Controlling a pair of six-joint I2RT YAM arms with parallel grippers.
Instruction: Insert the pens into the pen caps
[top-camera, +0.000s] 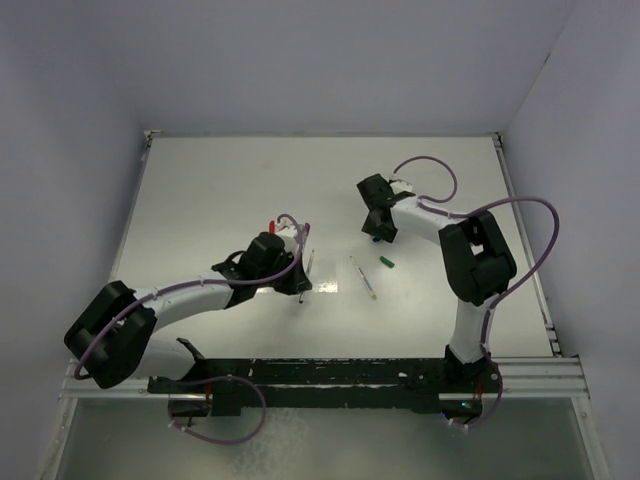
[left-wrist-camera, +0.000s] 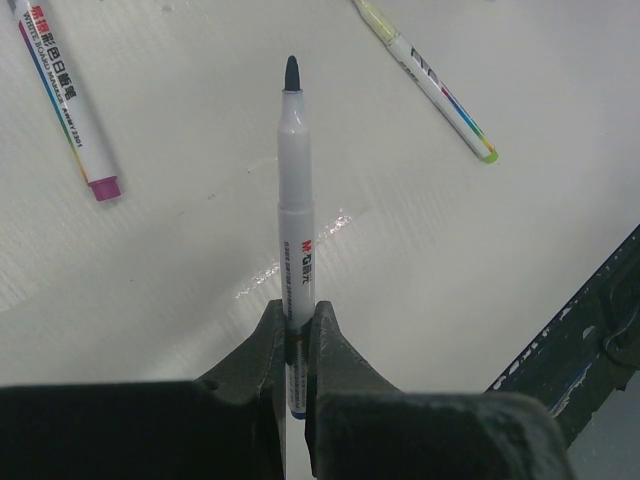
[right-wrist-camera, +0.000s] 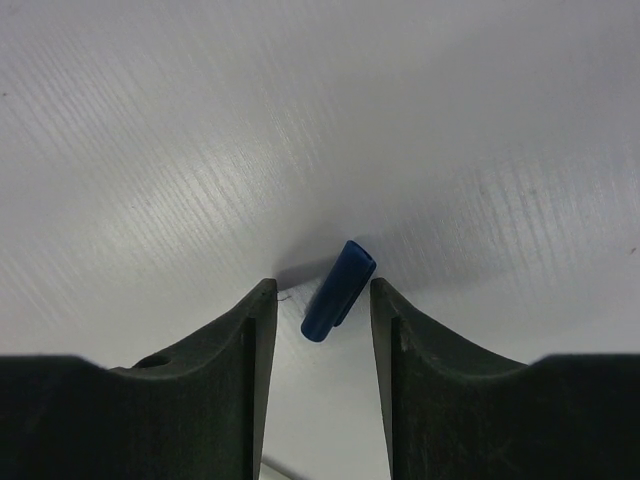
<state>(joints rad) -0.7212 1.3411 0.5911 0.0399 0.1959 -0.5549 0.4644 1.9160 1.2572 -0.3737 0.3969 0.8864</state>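
Observation:
My left gripper (left-wrist-camera: 296, 315) is shut on a pale pen (left-wrist-camera: 295, 190) near its blue rear end, and the dark bare tip points away from the wrist, above the table. In the top view the left gripper (top-camera: 300, 278) is left of centre. My right gripper (right-wrist-camera: 320, 288) is open, low over the table, with a blue cap (right-wrist-camera: 338, 290) lying between its fingers, untouched. In the top view the right gripper (top-camera: 375, 236) partly hides that cap. A pen with a purple end (left-wrist-camera: 65, 100) and a pen with a yellow-green end (left-wrist-camera: 435, 85) lie on the table. A green cap (top-camera: 387, 262) lies beside a loose pen (top-camera: 363, 277).
A small red piece (top-camera: 270, 222) shows behind the left wrist. A black rail (top-camera: 350, 375) runs along the near table edge and also shows in the left wrist view (left-wrist-camera: 590, 340). White walls enclose the table on three sides.

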